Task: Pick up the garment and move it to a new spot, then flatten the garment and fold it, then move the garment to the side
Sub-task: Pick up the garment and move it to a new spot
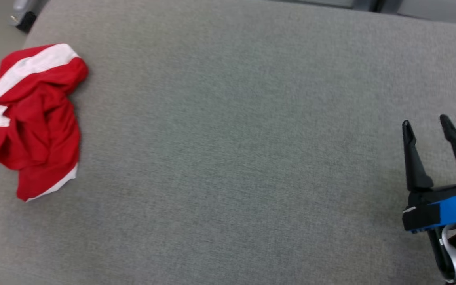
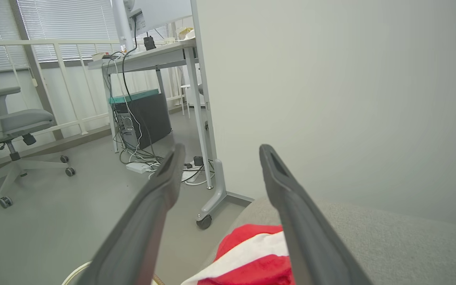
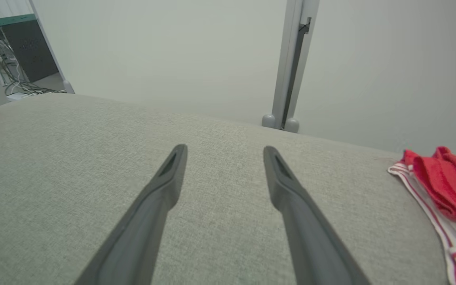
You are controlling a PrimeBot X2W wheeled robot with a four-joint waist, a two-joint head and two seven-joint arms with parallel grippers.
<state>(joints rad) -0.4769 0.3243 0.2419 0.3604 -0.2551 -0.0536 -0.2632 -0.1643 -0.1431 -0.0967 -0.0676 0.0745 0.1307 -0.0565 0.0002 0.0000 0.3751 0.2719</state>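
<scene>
Fabric stretched wide beneath me: a grey woven padded surface, bare across its middle. The crumpled red garment with white bands lay at that surface's left edge in my head view. It was bunched into a heap, with one broad white band across its top and a thin white hem at its lower corner.

My left gripper hung close by the garment's side, both long dark fingers spread wide with nothing between them. In the left wrist view the garment showed low between those fingers, and I could not tell whether either finger touched it. My right gripper sat at the lower right of the head view, over bare grey fabric and well apart from the garment. Its jaws were likewise parted and empty.

Through the right wrist view I saw a second red cloth with a white, red-striped border, rumpled at the right end of the surface. At that view's far left edge sat a small patch of red — too small to say more.

Past the surface stood a plain white partition panel on a grey wheeled leg. Beyond it, on the floor, were a grey office chair and a pale desk, with cables trailing down to a dark computer tower.
</scene>
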